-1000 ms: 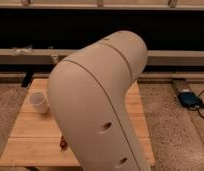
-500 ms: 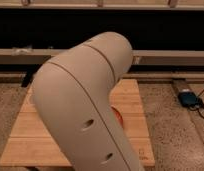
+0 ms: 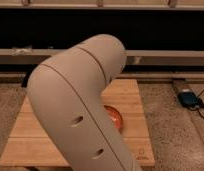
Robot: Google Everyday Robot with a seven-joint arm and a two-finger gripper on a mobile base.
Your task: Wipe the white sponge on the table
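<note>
The slatted wooden counter lies square in front of me, so its whole top is within reach for wiping. The red-orange bowl sits on it right of the middle, half hidden behind my arm, and I judge it something to skirt rather than part of the job; a small logo mark shows near the counter's near right corner; a dark device with its cable lies on the floor to the right, well apart from the work. My arm fills the middle of the view, its pale elbow bent high and the thick link running down past the bottom edge, covering much of the counter; my gripper is out of view, closed tight, and I cannot tell whether it has hold of anything; the white sponge shows nowhere, so it is either behind my arm or below what the camera takes in, I cannot say which.
</note>
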